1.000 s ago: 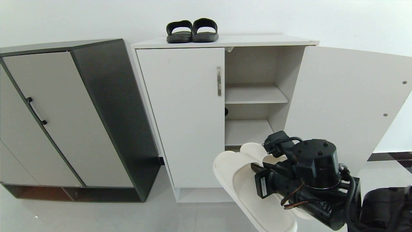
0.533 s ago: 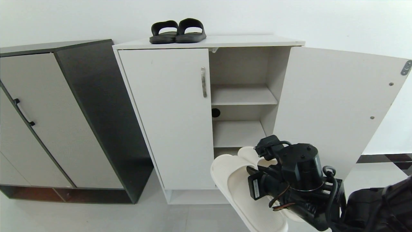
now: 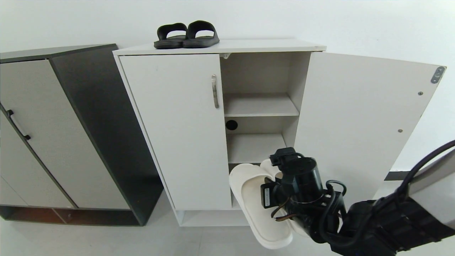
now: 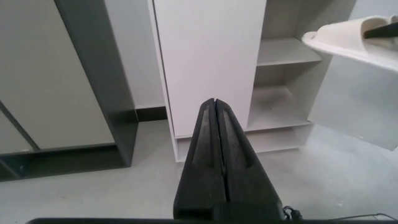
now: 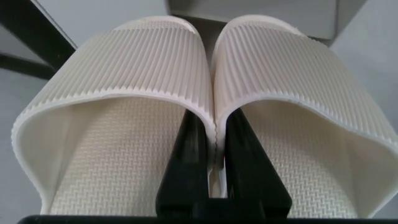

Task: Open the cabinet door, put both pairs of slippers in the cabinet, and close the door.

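Indoors, a white cabinet (image 3: pixel 170 124) stands on pale floor (image 3: pixel 89 238) against a white wall (image 3: pixel 355 21), right door (image 3: pixel 359 117) open, black slippers (image 3: pixel 186 34) on top. Before the opening, the right hand (image 5: pixel 211 134) pinches white slippers (image 3: pixel 249 192); the left hand (image 4: pixel 214 102) is pressed together.

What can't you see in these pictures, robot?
- Head view: the closed left door hides half the inside of the cabinet.
- Head view: the white slippers cover most of the cabinet's lowest compartment.
- Right wrist view: the slippers' near ends are cut off by the picture's edge.
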Motion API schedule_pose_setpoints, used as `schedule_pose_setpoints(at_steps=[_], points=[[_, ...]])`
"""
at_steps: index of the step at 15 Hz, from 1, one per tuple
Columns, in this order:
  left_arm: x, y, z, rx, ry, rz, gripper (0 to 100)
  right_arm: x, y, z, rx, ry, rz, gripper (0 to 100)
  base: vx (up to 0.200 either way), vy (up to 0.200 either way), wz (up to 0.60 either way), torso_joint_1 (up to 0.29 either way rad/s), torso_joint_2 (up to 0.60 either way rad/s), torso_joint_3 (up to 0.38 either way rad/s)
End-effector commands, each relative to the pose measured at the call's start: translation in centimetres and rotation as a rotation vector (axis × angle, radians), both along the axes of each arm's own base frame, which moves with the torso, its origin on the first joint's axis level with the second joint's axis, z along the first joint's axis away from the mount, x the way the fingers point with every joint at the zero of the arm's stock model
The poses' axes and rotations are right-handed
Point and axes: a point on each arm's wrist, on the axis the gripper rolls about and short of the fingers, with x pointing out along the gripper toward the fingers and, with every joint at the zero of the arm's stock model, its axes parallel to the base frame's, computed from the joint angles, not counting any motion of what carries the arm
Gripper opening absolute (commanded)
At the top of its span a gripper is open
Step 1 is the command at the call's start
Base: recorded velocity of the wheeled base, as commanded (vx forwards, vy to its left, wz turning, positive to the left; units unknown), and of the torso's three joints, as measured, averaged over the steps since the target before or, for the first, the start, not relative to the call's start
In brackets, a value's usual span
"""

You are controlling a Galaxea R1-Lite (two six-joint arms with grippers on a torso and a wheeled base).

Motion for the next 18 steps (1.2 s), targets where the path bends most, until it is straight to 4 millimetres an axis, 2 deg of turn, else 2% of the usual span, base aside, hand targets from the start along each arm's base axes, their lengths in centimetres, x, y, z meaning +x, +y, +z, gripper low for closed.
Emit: schedule_pose_setpoints(at_steps=[1, 6, 9, 18], points=[[0.0, 0.0, 0.0, -0.001, 0.002, 0.000, 0, 1.3, 2.0, -2.9, -0.031, 0.027, -0.030, 0, 0.000, 0.000, 0.00, 0.000, 0.00, 0.000], [0.0, 0.0, 0.0, -0.002, 0.002, 0.000, 0, 1.4, 2.9, -3.8, -0.048, 0.027, -0.042, 0, 0.000, 0.000, 0.00, 0.000, 0.00, 0.000], [0.0, 0.0, 0.0, -0.001, 0.002, 0.000, 0, 2.3, 3.7, -4.2, -0.041, 0.022, -0.049, 0, 0.000, 0.000, 0.00, 0.000, 0.00, 0.000], [0.0, 0.0, 0.0, -0.001, 0.002, 0.000, 0, 3.9, 3.3, -4.2, -0.050, 0.013, -0.110, 0, 0.000, 0.000, 0.00, 0.003, 0.00, -0.177]])
